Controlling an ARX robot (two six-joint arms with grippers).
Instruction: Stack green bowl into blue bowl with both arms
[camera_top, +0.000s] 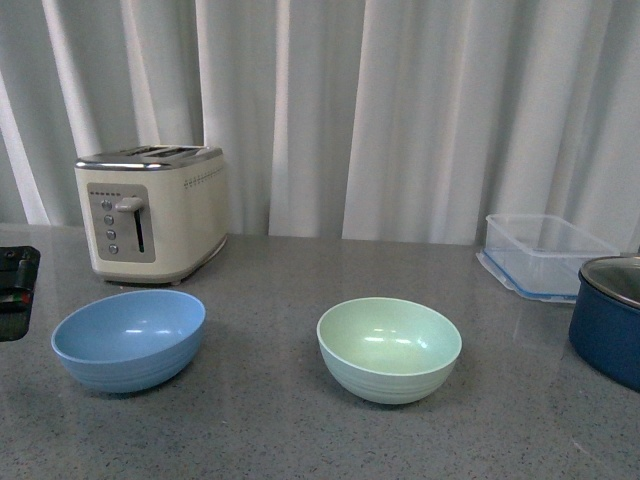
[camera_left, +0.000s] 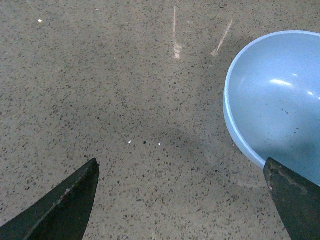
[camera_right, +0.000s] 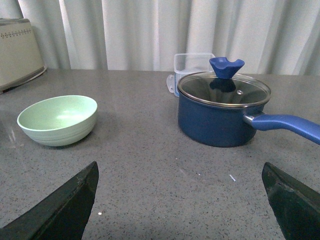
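Plenty of room here. The grey speckled surface (camera_top: 280, 420) is bare in front of both bowls and in the wide gap between them. The clutter sits at the edges: a cream toaster (camera_top: 150, 212) back left, a clear tub (camera_top: 545, 255) back right, and a navy pot (camera_top: 610, 320) cut off by the right edge. A white curtain (camera_top: 400, 110) closes off the back.

The blue bowl (camera_top: 128, 338) sits upright front left. The green bowl (camera_top: 389, 348) is upright to its right, well apart from it, and both are empty.

The left hand (camera_left: 180, 170) has its fingers spread wide over bare surface. The blue bowl (camera_left: 280, 100) is off to one side, with its rim passing right by one fingertip (camera_left: 285, 190), and I can't tell if they touch.

The right hand (camera_right: 180, 170) is also spread wide and holding nothing. The green bowl (camera_right: 57, 120) is ahead of it and off to one side, clear of the fingers, and the navy pot (camera_right: 222, 115) with its glass lid (camera_right: 224, 89) is on the other side.

The toaster's button panel has markings, but they're too small to read.
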